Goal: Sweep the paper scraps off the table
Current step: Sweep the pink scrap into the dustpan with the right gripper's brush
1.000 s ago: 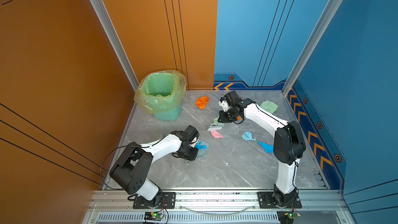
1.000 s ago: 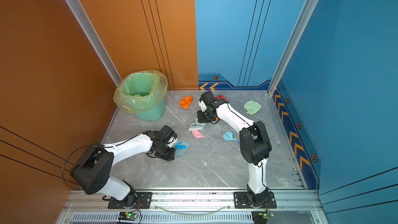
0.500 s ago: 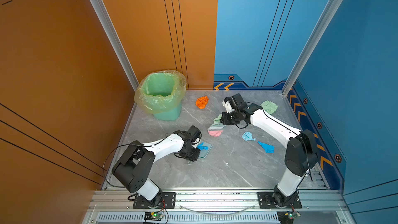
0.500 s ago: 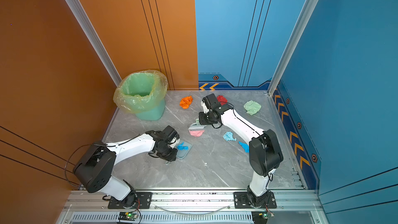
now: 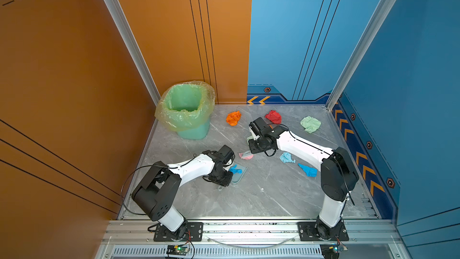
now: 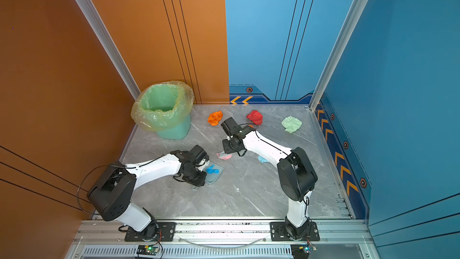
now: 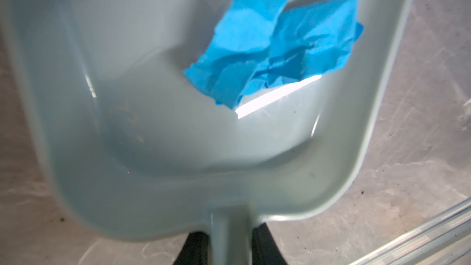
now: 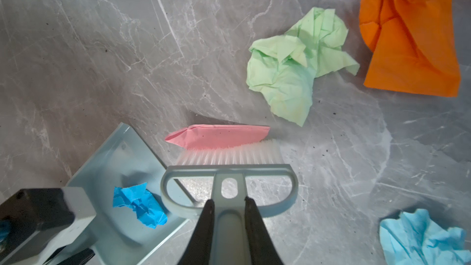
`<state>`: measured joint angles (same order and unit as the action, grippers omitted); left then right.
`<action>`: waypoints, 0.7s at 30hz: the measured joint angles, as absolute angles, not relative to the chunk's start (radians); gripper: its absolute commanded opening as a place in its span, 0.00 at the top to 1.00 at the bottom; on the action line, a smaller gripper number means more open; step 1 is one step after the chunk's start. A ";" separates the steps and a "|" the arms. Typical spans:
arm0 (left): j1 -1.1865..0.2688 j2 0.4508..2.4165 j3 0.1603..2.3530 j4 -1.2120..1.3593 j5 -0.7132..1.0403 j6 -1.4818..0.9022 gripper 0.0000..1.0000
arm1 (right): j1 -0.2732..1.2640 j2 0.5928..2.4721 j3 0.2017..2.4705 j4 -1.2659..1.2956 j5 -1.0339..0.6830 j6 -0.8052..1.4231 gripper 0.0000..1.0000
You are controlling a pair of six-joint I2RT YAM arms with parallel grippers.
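pale-blue brush against pink scrap — blue scrap in dustpan

Both top views overlook the table from high; close wrist views share the dustpan.

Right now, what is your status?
Left jaws shut on pale blue plastic dustpan, blue paper scrap inside. Right jaws shut on matching brush, bristles against pink paper scrap. Nothing blocking.

Left arm stretched low toward the middle, left gripper clamped on dustpan handle, right arm reaching forward and inward, right gripper angled down, pinching brush handle
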<state>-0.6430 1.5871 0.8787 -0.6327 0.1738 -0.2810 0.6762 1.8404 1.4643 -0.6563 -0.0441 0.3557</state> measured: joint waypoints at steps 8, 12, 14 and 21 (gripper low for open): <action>-0.644 1.592 0.884 -0.638 0.175 -0.281 1.00 | 0.689 1.829 1.465 -0.701 -0.212 0.329 1.00; -0.644 1.594 0.886 -0.638 0.176 -0.281 1.00 | 0.678 1.789 1.457 -0.709 -0.282 0.326 1.00; -0.644 1.594 0.887 -0.638 0.176 -0.281 1.00 | 0.664 1.769 1.456 -0.708 -0.300 0.326 1.00; -0.646 1.595 0.887 -0.640 0.176 -0.281 1.00 | 0.602 1.725 1.456 -0.696 -0.229 0.330 1.00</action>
